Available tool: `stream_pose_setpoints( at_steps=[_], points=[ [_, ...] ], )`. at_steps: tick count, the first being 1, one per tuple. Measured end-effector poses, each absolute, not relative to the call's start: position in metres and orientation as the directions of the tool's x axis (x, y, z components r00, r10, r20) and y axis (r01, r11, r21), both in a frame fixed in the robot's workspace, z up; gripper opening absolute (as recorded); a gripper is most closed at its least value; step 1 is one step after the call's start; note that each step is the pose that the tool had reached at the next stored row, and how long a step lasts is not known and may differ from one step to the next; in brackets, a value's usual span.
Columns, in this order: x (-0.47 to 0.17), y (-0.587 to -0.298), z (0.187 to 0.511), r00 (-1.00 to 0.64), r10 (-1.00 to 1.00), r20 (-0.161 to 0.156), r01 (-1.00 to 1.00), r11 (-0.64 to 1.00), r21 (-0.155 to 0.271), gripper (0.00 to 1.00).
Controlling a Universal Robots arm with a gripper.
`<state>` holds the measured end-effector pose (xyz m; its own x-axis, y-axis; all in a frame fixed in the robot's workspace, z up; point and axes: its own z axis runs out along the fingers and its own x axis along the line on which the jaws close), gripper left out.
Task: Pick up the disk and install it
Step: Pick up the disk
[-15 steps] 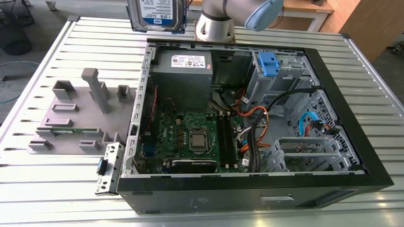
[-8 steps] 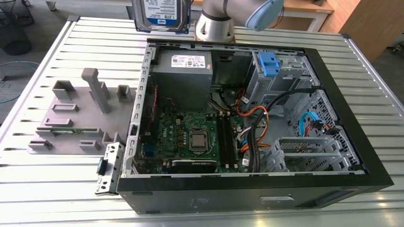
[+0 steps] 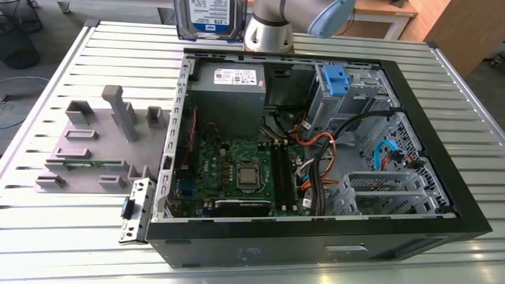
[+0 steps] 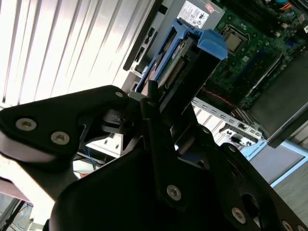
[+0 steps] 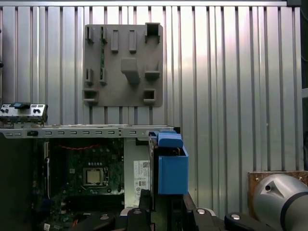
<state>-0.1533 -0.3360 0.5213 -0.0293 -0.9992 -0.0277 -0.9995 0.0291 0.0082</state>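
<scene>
Case (image 3: 316, 242) is holding motherboard (image 3: 236, 168), power supply (image 3: 229, 89), cables (image 3: 317, 148). Gripper (image 4: 166, 108) is clamping the disk (image 4: 192, 62), jaws closed on it, over the desk (image 3: 47, 236) edge nearest the power supply.

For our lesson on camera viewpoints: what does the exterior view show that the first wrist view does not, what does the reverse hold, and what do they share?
The exterior view adds the disk's blue-and-white label face and the drive cage with its blue latch. The first wrist view adds the disk edge-on, its blue rail frame nearest the camera. Shared: the grey fixture plate, the motherboard's processor socket, the stickered power supply and the ribbed metal table.
</scene>
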Motion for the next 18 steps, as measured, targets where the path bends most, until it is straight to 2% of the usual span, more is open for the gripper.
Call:
stream_pose_setpoints(
  at_steps=[18],
  points=[
    [-0.126,-0.336,0.521,-0.029,-0.999,-0.028,-1.000,0.029,0.008,0.35]
  ],
)
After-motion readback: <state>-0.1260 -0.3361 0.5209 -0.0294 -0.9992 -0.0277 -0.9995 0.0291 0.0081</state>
